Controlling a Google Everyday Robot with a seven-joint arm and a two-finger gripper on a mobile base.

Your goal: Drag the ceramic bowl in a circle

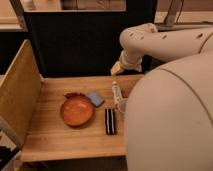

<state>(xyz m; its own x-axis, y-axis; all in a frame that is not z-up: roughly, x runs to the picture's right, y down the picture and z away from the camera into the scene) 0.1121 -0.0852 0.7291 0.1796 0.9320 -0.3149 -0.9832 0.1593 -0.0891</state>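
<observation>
The ceramic bowl is shallow, round and glossy orange-red. It sits upright on the wooden table, left of centre. My gripper is at the end of the white arm, which reaches in from the right. It is over the table's far edge, up and to the right of the bowl and apart from it. It holds nothing that I can see.
A blue-grey pad lies against the bowl's far right rim, and a dark item lies at its far rim. A black bar lies right of the bowl. A white bottle and a translucent cup stand further right. A panel walls the left side. My body hides the right.
</observation>
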